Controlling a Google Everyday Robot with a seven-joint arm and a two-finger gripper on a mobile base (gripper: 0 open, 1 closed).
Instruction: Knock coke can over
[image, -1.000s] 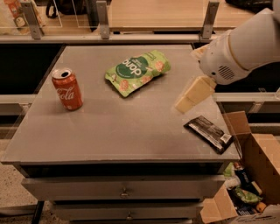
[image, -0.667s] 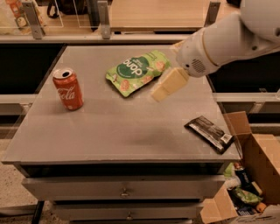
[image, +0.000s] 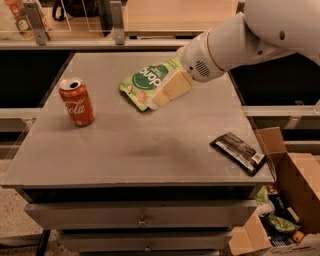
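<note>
The red coke can (image: 77, 102) stands upright on the left side of the grey table (image: 150, 150), silver top with an open mouth facing up. My gripper (image: 165, 93), with cream-coloured fingers, hangs from the white arm that comes in from the upper right. It is above the middle of the table, over the right edge of a green snack pouch (image: 144, 80), and well to the right of the can.
A dark snack bar wrapper (image: 239, 151) lies near the table's right front corner. An open cardboard box (image: 285, 210) with mixed items stands on the floor at the right. Drawers run under the table front. Counters and rails stand behind.
My arm and gripper have swept left across the table, from near the dark wrapper to over the green pouch, closer to the can. The can has not moved.
</note>
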